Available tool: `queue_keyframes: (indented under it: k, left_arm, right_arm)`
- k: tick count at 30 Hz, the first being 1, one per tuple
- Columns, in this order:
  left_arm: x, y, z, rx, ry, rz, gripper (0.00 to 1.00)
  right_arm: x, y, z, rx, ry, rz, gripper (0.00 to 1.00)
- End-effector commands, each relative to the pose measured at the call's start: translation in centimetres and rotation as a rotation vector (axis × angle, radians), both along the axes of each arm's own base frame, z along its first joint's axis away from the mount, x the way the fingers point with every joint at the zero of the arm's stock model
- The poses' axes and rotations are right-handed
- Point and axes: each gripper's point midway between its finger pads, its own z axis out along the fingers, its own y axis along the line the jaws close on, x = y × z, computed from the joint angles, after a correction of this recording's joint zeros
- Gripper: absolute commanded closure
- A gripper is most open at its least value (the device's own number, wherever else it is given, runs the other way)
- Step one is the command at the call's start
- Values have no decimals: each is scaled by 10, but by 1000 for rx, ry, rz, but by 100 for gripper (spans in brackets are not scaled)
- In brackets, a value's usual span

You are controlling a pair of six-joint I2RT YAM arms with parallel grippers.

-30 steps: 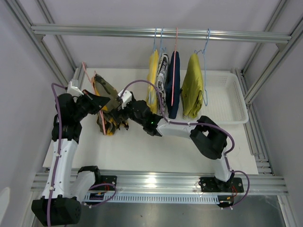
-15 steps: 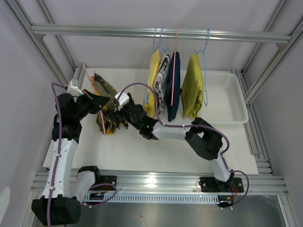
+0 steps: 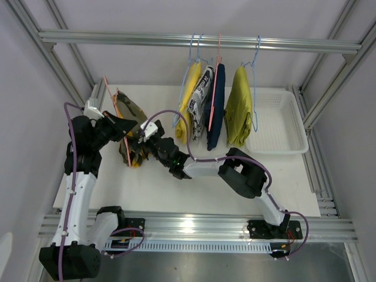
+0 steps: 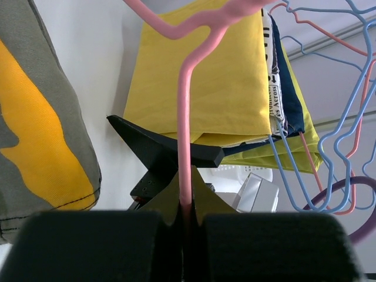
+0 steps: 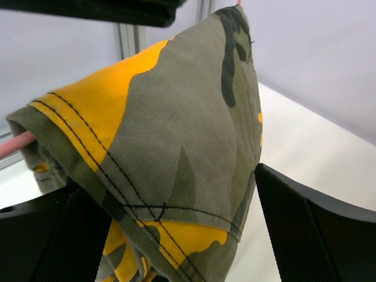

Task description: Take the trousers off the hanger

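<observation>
The camouflage trousers (image 3: 131, 154) hang folded over a pink hanger (image 3: 115, 115) at the left of the table. My left gripper (image 3: 126, 127) is shut on the hanger's wire (image 4: 184, 147), which runs up from between its jaws (image 4: 185, 208). My right gripper (image 3: 144, 145) is open, and its two black fingers stand either side of the lower folded edge of the camouflage trousers (image 5: 176, 147) without pinching the cloth (image 5: 188, 235). The hanger's bar (image 5: 14, 144) shows under the fold at the left of the right wrist view.
Yellow (image 3: 185, 108), black-and-white (image 3: 202, 100), navy (image 3: 216, 111) and mustard (image 3: 239, 108) trousers hang on hangers from the overhead rail (image 3: 200, 40). A white basket (image 3: 285, 147) sits at the back right. My right arm stretches beneath the hanging trousers.
My right arm has reached further left, bringing its open fingers around the camouflage trousers. The yellow trousers have swung a little. The left gripper has stayed put.
</observation>
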Motion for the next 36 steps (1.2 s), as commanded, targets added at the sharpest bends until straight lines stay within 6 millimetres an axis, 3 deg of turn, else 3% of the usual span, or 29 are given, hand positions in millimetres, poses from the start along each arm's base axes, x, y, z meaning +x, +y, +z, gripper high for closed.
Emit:
queue_keyframes:
  k: [1,9,12,18,21,22,25,28,36]
  left_arm:
    - [5,2,29,24,-139,-15,99]
    - [5,0,30,19,-144,-23,99]
    - [5,-1,28,14,-137,-27,99]
    - [5,-1,28,14,-141,-30,99]
    - [6,-1,27,12,-139,-32,99]
    - [6,-2,27,10,-137,-34,99]
    - [6,-1,27,10,-137,-34,99]
    - [6,-2,26,9,-135,-39,99]
    - [9,-1,21,11,-118,-32,99]
  right_arm:
    - [-1,7,34,116,-90,-38,1]
    - [-5,8,40,172,-134,-82,1]
    - [-5,6,43,189,-132,-86,12]
    - [-8,3,51,219,-116,-70,38]
    - [-8,4,51,219,-107,-57,56]
    - [-8,6,49,224,-95,-41,71]
    - [-6,6,47,225,-75,-24,95]
    - [-7,5,50,235,-74,-22,100]
    - [-9,-8,62,235,-57,-50,100]
